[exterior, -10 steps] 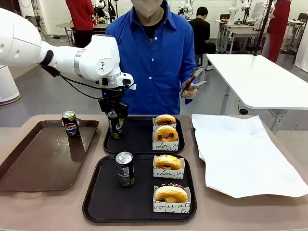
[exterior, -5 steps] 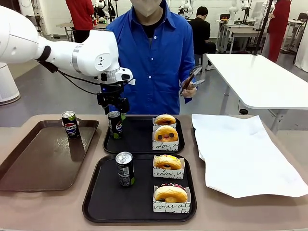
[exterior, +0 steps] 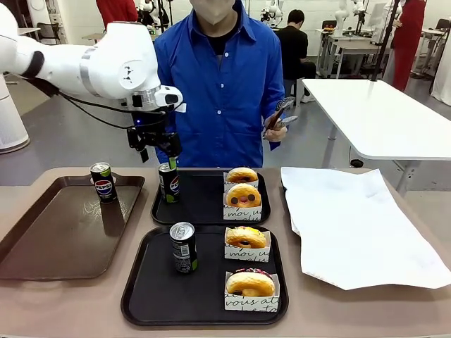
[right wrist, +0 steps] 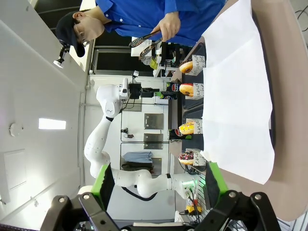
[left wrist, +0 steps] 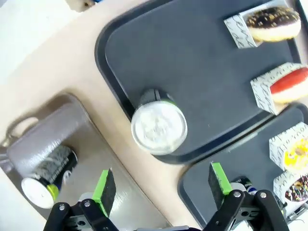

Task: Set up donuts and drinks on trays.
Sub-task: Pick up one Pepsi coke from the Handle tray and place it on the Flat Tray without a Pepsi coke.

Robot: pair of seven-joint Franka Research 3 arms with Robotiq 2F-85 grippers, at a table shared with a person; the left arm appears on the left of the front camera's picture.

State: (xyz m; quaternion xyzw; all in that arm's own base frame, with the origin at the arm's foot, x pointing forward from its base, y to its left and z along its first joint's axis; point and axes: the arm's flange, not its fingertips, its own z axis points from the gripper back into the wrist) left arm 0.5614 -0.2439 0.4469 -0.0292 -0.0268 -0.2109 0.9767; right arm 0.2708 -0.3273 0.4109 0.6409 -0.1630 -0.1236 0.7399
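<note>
Left claw (exterior: 156,149) open above can (exterior: 168,182).

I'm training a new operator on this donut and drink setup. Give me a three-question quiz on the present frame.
1. True or false: the left gripper is closed around the can on the far black tray.
2. How many donuts sit on the near black tray? A) one B) two C) three
3. Fill in: the Pepsi can stands on the ______ tray.

Key
1. False: its jaws are open, above the far can, which stands free.
2. B: the yellow-glazed donut and the chocolate-glazed donut.
3. brown
</note>
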